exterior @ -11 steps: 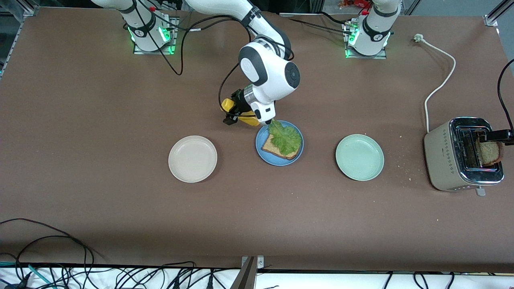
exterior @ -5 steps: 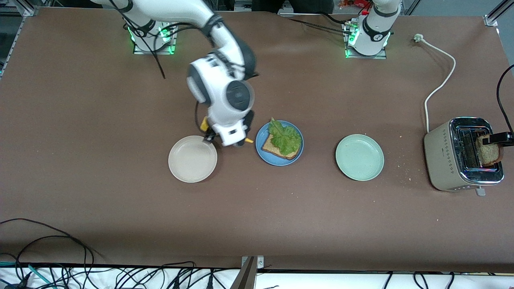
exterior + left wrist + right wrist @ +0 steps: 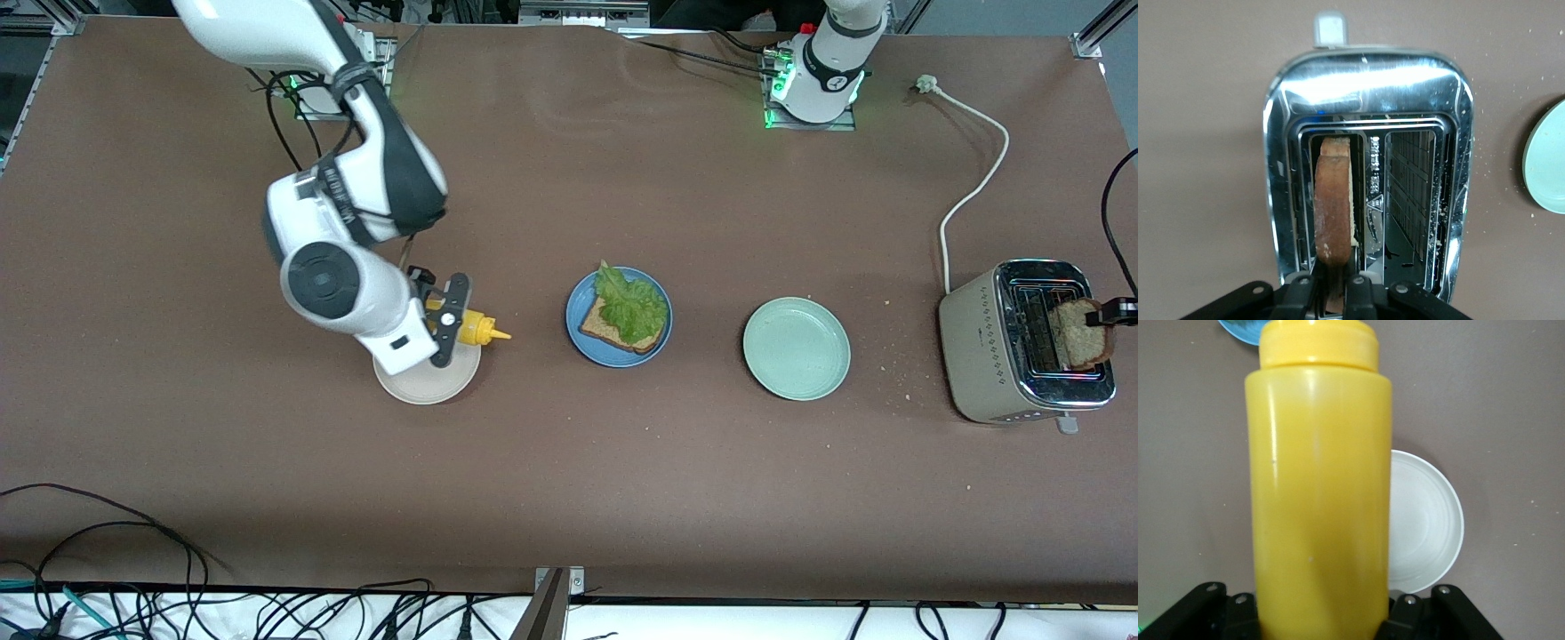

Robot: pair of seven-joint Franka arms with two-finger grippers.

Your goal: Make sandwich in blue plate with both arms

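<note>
Your right gripper (image 3: 442, 322) has swung off the blue plate (image 3: 578, 307) to over the beige plate (image 3: 418, 387), jaws clenched on the yellow bottle (image 3: 476, 330). Your left gripper (image 3: 1113, 311) has clamped the bread slice (image 3: 1077, 333) in the toaster (image 3: 987, 356). The blue plate sits at the right gripper's three o'clock, carrying bread and lettuce (image 3: 633, 307).

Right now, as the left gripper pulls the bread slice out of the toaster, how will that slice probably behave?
The bread slice stands upright in its slot without sagging, so it is probably stiff. The left gripper pinches only its edge, so the crust might crumble; crumbs already lie around the toaster. It looks thin, probably light.
</note>
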